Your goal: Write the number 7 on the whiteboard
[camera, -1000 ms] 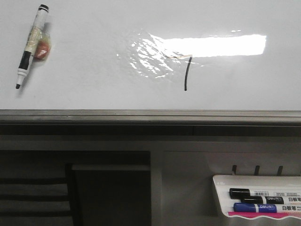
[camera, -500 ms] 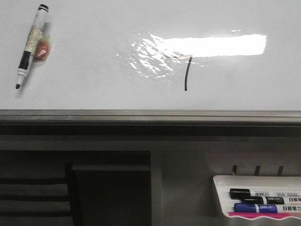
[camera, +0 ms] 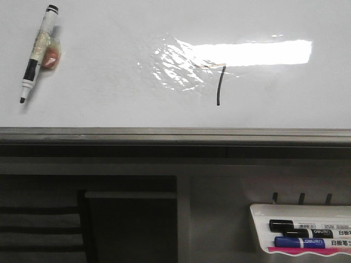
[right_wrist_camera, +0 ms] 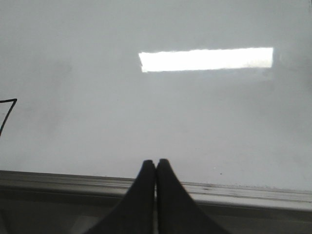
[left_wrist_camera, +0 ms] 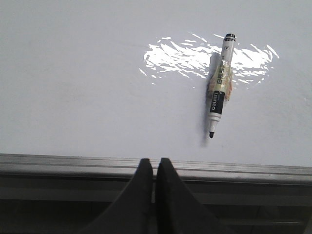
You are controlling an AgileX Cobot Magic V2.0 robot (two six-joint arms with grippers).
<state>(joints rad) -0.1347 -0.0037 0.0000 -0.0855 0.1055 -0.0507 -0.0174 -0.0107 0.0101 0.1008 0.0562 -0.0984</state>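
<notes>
A: Honestly, hard to read the top bar of the number 7 (camera: 219, 82) — half lost in the glare strip (camera: 252, 53) on the whiteboard (camera: 109, 98). Only the downstroke clear.

B: Same from the right wrist view: just a corner of the number 7 (right_wrist_camera: 6, 109) caught at the frame edge, the remainder cut off. Board surface hazy too.

A: Saw the marker tray (camera: 260, 211) cropped at the lower right corner in the front view. Three pens in it, labels too small to read.

B: Noted the right gripper (right_wrist_camera: 155, 163) with fingers pressed together, holding nothing, level with the grey edge rail (right_wrist_camera: 234, 190). Figure well apart from it, off to one side on the board.

A: Left gripper (left_wrist_camera: 155, 162) likewise closed tight and empty, at the rail. Loose marker (left_wrist_camera: 218, 87) lying flat on the board, uncapped, well apart from those fingers. Couldn't make out the orange bit (camera: 50, 56) beside that marker.
</notes>
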